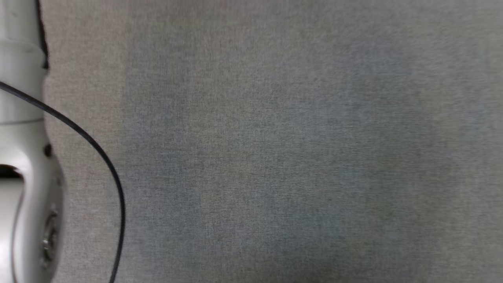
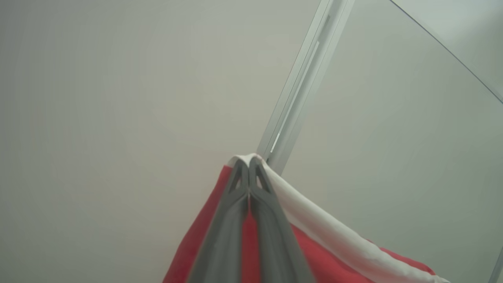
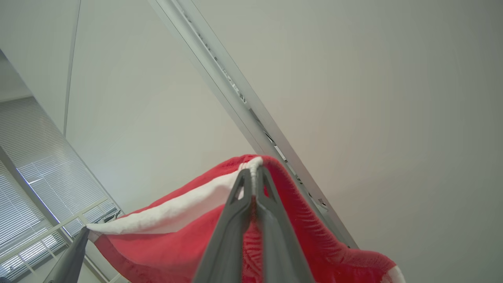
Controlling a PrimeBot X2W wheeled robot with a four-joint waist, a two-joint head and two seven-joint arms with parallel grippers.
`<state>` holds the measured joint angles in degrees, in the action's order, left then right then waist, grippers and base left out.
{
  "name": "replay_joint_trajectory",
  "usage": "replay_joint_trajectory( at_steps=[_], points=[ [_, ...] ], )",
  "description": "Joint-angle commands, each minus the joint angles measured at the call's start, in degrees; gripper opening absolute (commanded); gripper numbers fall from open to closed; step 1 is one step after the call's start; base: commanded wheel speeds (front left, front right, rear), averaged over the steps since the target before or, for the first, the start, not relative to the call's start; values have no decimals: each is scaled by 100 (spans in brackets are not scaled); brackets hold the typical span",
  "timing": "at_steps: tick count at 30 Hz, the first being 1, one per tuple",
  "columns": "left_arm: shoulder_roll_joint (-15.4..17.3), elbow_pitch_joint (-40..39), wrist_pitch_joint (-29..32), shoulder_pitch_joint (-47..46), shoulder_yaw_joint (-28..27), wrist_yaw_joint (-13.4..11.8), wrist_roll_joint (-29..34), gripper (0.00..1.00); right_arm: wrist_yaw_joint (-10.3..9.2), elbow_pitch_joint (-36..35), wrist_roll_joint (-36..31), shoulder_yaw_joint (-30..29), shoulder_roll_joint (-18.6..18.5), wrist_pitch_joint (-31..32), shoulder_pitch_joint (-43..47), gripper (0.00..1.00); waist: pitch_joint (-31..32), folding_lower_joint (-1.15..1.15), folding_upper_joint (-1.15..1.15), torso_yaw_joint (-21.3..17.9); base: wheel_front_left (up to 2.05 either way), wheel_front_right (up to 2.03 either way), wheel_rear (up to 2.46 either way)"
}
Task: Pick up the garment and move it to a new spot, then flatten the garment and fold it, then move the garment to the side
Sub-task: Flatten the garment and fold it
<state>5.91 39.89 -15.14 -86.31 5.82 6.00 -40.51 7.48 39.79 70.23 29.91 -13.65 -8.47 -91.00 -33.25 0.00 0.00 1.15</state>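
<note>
Head view: flat grey woven cloth surface (image 1: 275, 141) spans nearly the whole frame, slightly blurred. Both wrist views look up at a plain off-white ceiling panel (image 2: 118, 98). Next biggest is the red knit garment (image 3: 165, 251) w/ a broad white band (image 3: 177, 212) along its top edge; it's off the surface, hanging stretched btwn the two grippers, sagging in the middle, red body dropping out of frame at the bottom. Long silver metal ceiling rail (image 3: 235, 102) runs diagonally behind the garment in both wrist views. Grey slatted window blinds (image 3: 35, 184) at lower left of the R wrist view. Pale glossy robot arm segment (image 1: 23, 118) down the left edge of the head view, thin black cable (image 1: 98, 149) curving across it onto the cloth. Right gripper (image 3: 253, 173): fingers clenched together, pinching the garment's top edge where white trim meets red knit. Left gripper (image 2: 248, 163): fingers likewise pressed tight, tips nipping the white band's end, red cloth on both sides of them. Its dark finger also shows at lower left of the R wrist view, at the band's far end.
</note>
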Motion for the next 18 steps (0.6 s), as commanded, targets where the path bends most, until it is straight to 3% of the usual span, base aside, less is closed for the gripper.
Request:
replay_joint_trajectory(
  at_steps=[1,9,14,18],
  points=[
    [-42,-16,0,115,-60,28,93,0,3,12,66,28,-82,-63,69,0,-311,0,0,135,0,0,0],
    [-279,134,-3,882,-334,141,490,0,4,308,464,725,-306,-250,782,0,-724,0,0,355,0,0,0],
    [-289,195,-3,1511,304,155,-69,0,4,345,1004,856,-464,-274,1406,0,-565,0,0,423,0,0,0],
    [-285,218,-3,1972,503,150,-359,0,3,194,1285,987,-651,-146,1851,0,-330,0,0,488,0,0,0]
  ],
)
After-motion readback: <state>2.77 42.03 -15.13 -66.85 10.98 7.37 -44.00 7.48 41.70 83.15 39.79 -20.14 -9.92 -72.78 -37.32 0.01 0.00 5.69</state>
